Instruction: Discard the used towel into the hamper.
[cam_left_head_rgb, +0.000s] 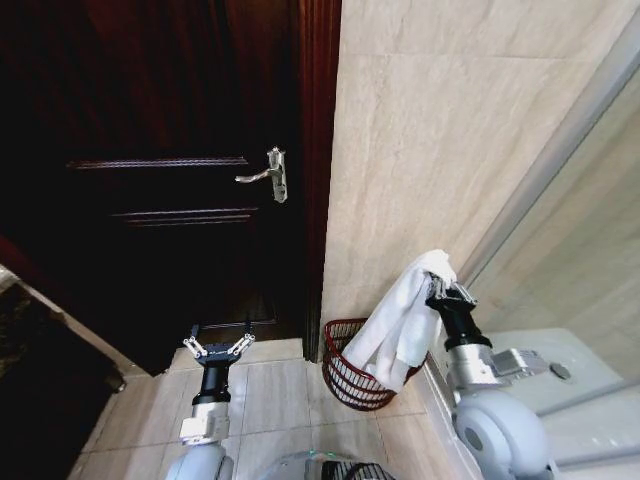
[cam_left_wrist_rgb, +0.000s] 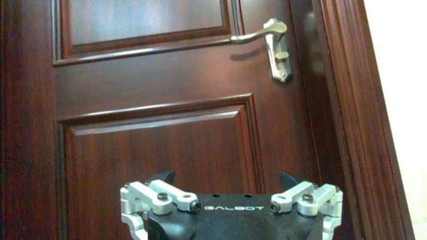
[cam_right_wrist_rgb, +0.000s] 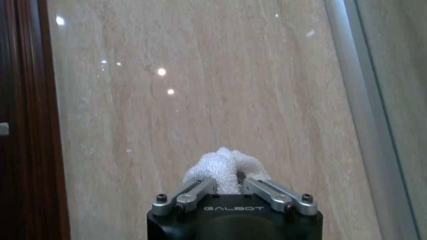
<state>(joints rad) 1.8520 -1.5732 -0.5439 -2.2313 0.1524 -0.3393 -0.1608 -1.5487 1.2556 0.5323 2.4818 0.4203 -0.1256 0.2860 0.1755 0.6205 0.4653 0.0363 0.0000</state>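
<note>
The right gripper (cam_left_head_rgb: 447, 290) is clamped on a white towel (cam_left_head_rgb: 400, 325), pinching a bunched fold near the cloth's top. In the right wrist view the two metal fingers (cam_right_wrist_rgb: 193, 192) close in on a white tuft of the towel (cam_right_wrist_rgb: 223, 167) that pokes up between them, with the pale stone wall (cam_right_wrist_rgb: 200, 100) straight ahead. From the head view the gripper stands raised, pointing up beside that wall (cam_left_head_rgb: 430, 150), and the towel hangs down from it in a long drape toward the robot's left. The lower end of the cloth hangs inside the hamper's (cam_left_head_rgb: 350, 375) rim and leaves its near side uncovered; whether it touches the basket cannot be told. The hamper, a small round dark red wire basket, stands on the tiled floor (cam_left_head_rgb: 280, 390) against the foot of the wall, just beside the door frame (cam_left_head_rgb: 320, 150) and between the two arms.

The left gripper (cam_left_head_rgb: 216, 347) is released, its fingers spread wide and holding nothing. It hovers low above the floor, well apart from the hamper, pointing at the dark wooden door (cam_left_head_rgb: 150, 180). In the left wrist view the spread gripper (cam_left_wrist_rgb: 227, 181) faces the door panels (cam_left_wrist_rgb: 153, 145), with the silver door handle (cam_left_wrist_rgb: 270, 42) higher up.
</note>
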